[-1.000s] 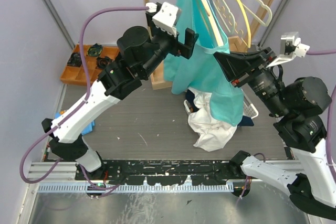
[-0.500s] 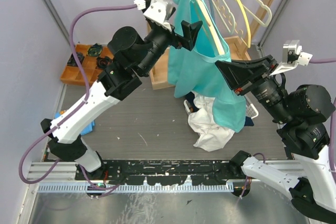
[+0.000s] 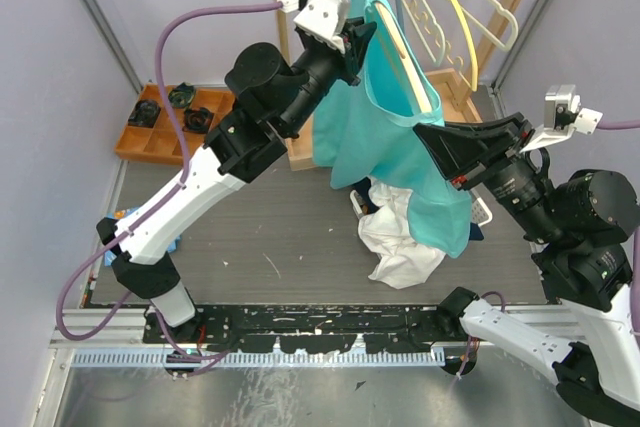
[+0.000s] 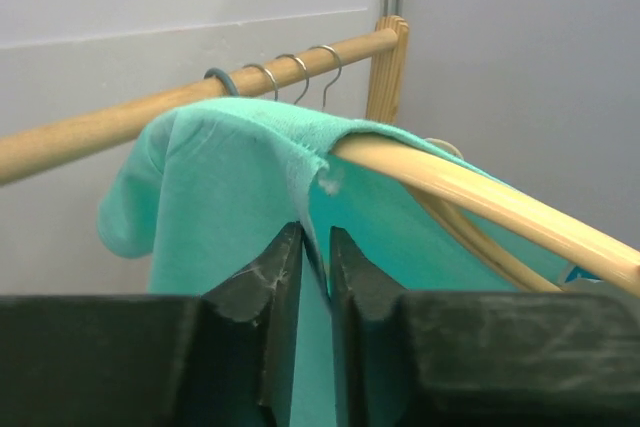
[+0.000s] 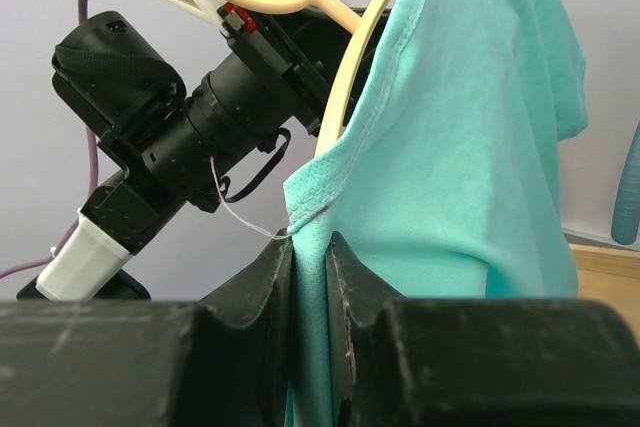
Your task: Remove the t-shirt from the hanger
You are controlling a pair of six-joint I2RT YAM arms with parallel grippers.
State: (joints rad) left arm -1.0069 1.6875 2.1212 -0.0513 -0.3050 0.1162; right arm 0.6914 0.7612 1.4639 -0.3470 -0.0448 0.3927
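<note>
Found the left arm stretched up and far from its base, elbow bent, with the left gripper (image 4: 315,237) lifted to the shoulder of the teal t-shirt (image 3: 400,147), just under the wooden rail (image 4: 100,132). Saw the jaws drawn narrow there, pinching a fold of cloth beside the hanger (image 4: 480,197). Found the right arm reaching in from the right, with the right gripper (image 5: 310,242) nipped narrow on the shirt's stitched edge, lower down the hanger. Placed the t-shirt on the hanger at the far middle of the scene, draped from the rail above a white heap of clothes (image 3: 405,237). Recalled the left jaws spread wide a second earlier, lower and just left of the shirt; since risen to the shoulder and closed on it. Saw no change in the right grip. Noted thin, soft knit with a small worn spot near the shoulder and a double-stitched edge. Noted also a smooth, pale, curved hanger, a round wood rail carrying wire hooks (image 4: 300,67), and black, blocky, scuffed fingers (image 4: 265,277).
</note>
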